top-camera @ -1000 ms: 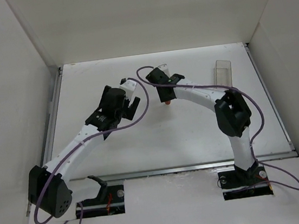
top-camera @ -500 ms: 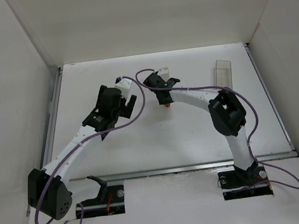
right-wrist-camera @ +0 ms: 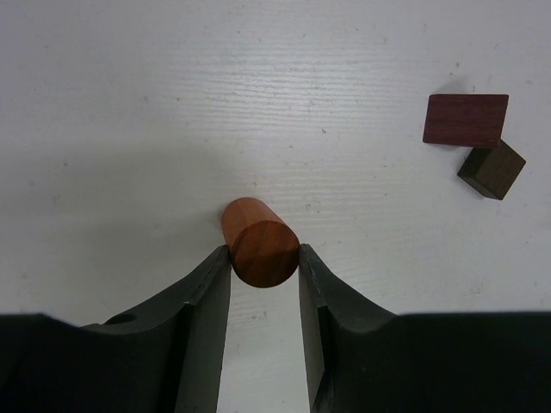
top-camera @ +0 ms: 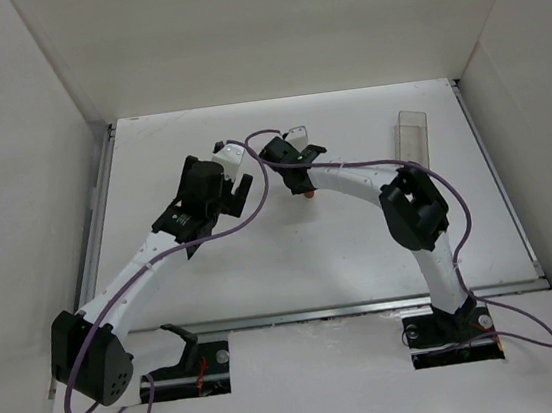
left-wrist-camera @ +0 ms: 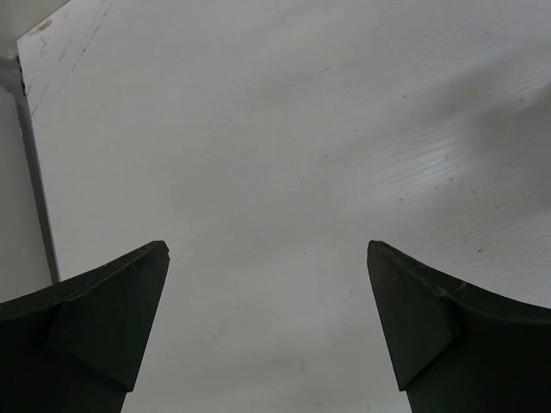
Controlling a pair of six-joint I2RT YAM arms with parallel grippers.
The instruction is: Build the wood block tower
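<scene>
Lab test cell: white panel walls enclosing a white table

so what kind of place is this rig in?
Probably a lab test cell: plain white walls box in a white table, the left arm and right arm are bolted at its near edge, and the props are small wood blocks, like the cylinder in the right end effector.

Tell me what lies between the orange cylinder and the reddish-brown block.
Only bare white table, as the right wrist view shows. The right gripper holds the orange cylinder; the reddish-brown block lies apart.
</scene>
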